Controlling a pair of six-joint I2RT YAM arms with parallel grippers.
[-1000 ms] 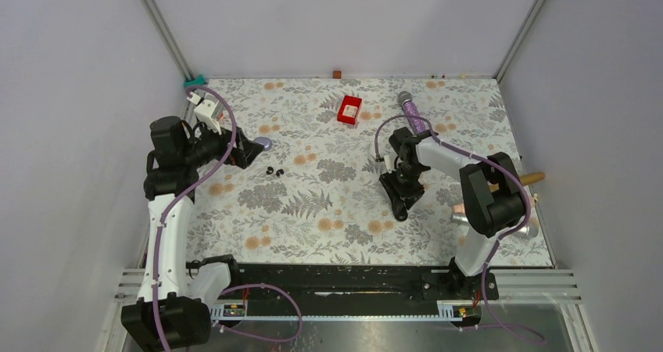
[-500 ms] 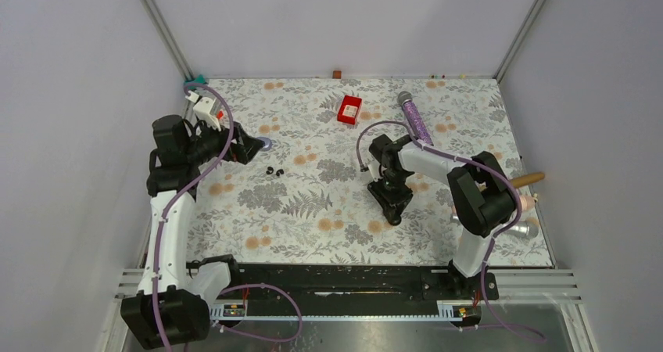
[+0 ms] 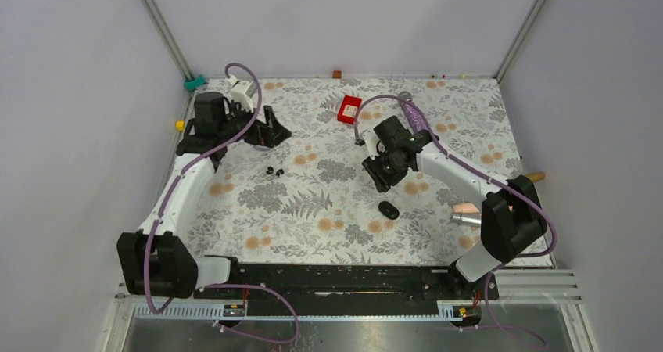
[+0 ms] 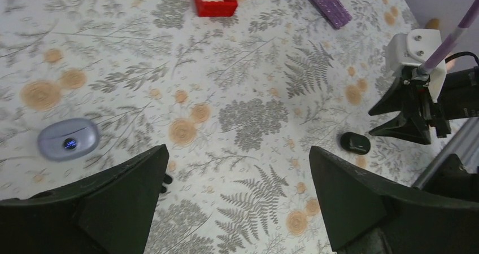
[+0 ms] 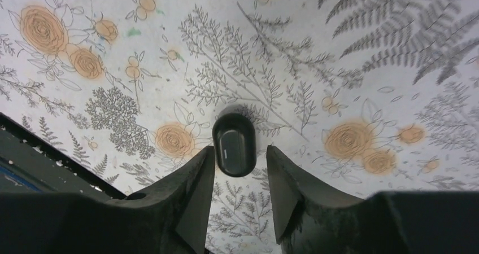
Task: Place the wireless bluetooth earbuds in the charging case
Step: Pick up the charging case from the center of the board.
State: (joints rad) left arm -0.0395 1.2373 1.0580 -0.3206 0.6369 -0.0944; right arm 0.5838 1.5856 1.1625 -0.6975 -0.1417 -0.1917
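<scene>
I'm hovering my L gripper [image 3: 274,130] wide open & empty at far left, pale lavender oval object lying just beside its left finger, long axis along my opening, earbuds [image 3: 274,170] just nearer (R gripper [image 5: 240,152], part-open & empty, is hanging well apart, right).

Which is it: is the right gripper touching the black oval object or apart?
Apart. The top view shows patterned table between the right gripper and the black oval object.
</scene>
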